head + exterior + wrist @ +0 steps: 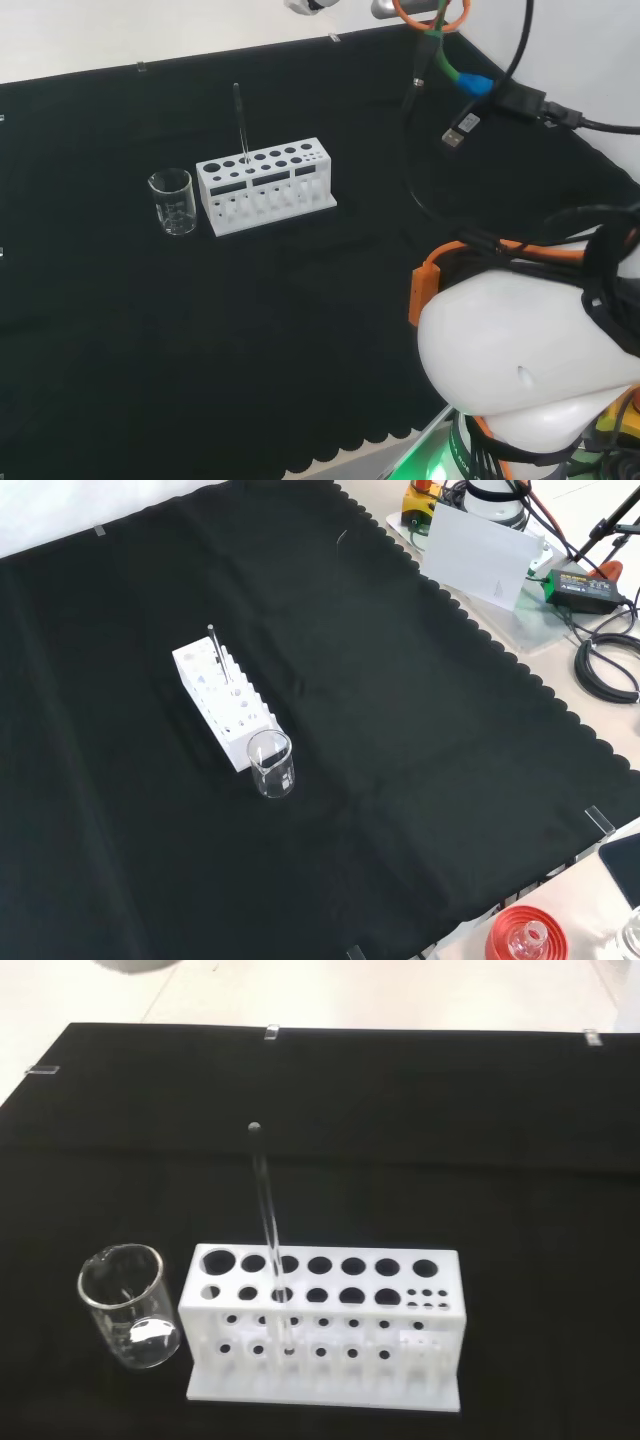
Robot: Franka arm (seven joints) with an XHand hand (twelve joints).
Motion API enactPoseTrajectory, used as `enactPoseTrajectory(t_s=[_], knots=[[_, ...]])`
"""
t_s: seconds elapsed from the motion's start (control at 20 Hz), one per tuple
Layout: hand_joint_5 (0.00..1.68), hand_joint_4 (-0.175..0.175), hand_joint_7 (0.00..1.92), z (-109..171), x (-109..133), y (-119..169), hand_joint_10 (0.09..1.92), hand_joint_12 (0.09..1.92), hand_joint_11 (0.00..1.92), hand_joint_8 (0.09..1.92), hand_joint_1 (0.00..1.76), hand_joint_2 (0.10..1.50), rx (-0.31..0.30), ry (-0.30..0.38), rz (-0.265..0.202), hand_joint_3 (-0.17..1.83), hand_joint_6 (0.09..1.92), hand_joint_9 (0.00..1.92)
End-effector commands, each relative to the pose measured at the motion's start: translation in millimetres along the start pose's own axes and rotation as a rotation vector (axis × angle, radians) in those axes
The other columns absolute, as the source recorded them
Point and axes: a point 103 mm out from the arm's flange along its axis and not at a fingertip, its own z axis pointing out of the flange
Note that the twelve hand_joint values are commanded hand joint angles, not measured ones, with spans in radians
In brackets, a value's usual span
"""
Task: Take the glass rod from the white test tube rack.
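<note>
While the rod (268, 1230) stands upright in the rack (325, 1325) beside a beaker (125, 1305), fingers should pinch high and lift straight; their state I cannot tell.

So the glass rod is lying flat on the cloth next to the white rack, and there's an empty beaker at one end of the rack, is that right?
Not quite. The glass rod is not lying on the cloth; it stands upright in a hole of the white rack, as the wrist view shows. The rest holds: an empty beaker stands at one end of the rack.
</note>
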Motion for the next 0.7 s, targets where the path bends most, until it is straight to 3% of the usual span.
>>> enactPoseTrajectory(t_s=[0.05, 0.55, 0.7], knots=[[0.38, -0.175, 0.29, 6, 15, 23, 0.9, 1.34, 0.31, 0.91, 0.71, 0.71, -0.017, 0.012, -0.093, 0.56, 0.09, 0.36], [0.44, -0.175, 0.36, 23, 23, 54, 0.89, 1.32, 0.37, 0.9, 0.75, 0.68, 0.033, 0.026, -0.134, 0.57, 0.1, 0.42], [0.46, -0.175, 0.38, 22, 27, 56, 0.88, 1.32, 0.39, 0.9, 0.78, 0.67, 0.025, 0.068, -0.153, 0.57, 0.11, 0.44]])
